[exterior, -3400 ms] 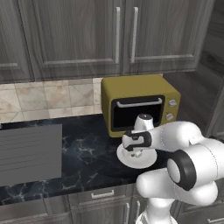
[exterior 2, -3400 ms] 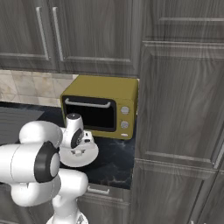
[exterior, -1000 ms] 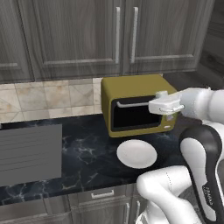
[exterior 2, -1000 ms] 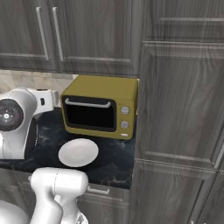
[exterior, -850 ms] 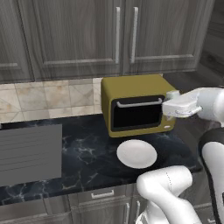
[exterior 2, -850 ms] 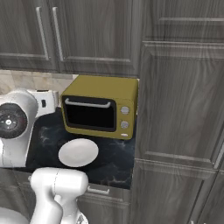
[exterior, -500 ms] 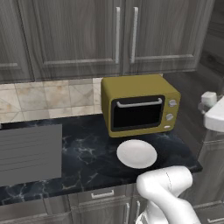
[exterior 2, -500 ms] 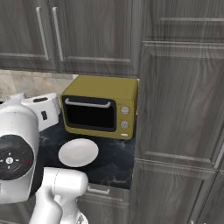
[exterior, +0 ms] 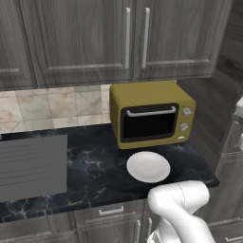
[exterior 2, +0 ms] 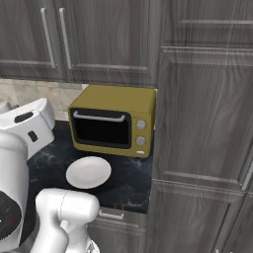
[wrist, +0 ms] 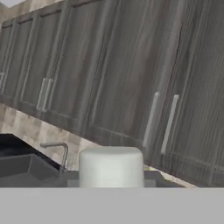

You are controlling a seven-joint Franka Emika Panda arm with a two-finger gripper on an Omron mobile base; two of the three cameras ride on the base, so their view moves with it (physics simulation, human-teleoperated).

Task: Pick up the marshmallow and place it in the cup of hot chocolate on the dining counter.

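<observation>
Looks like the carry step: a white marshmallow-like block [wrist: 111,166] sits right at the hand, though I can't tell if it's gripped, and with just the oven [exterior: 151,113] and plate [exterior: 148,166] on this surface, the cup's next.

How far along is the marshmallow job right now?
Done: the pickup, it seems; the round white plate by the olive-yellow oven lies bare. In hand: the soft-edged white marshmallow sits at the gripper, facing grey wall cabinets. Left: carrying it to the cup of hot chocolate on the dining counter and dropping it in.
</observation>
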